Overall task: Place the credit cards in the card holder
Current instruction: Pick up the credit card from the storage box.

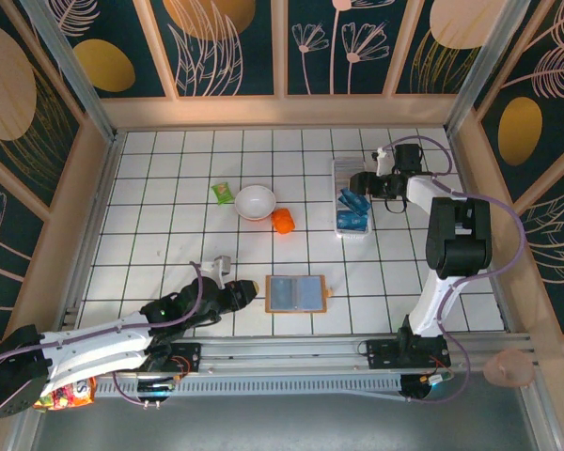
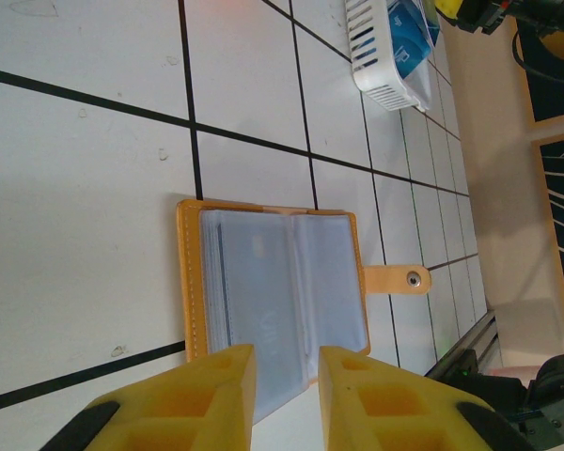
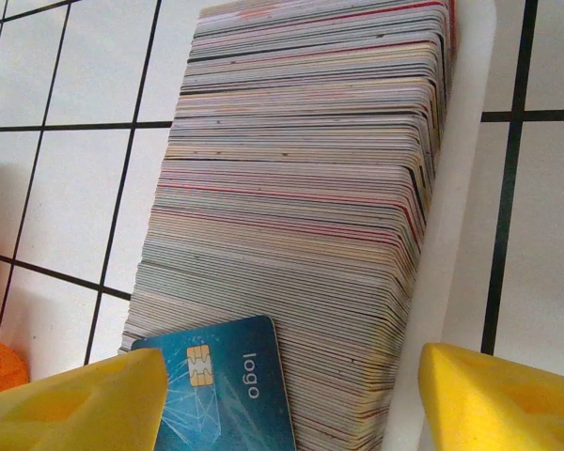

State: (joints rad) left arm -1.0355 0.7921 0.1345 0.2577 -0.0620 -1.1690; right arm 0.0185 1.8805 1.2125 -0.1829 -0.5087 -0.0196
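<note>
White plastic basket lies toward 2 o'clock on the tiled desk, packed with cards on edge, a blue credit card leaning against the stack's front. Right claw straddles it, fingers spread wide, gripping nothing. Left claw, near 6 o'clock, is almost closed at the edge of the open tan wallet; whether it pinches the sleeve I cannot tell.

Overhead and close wrist views share basket.
</note>
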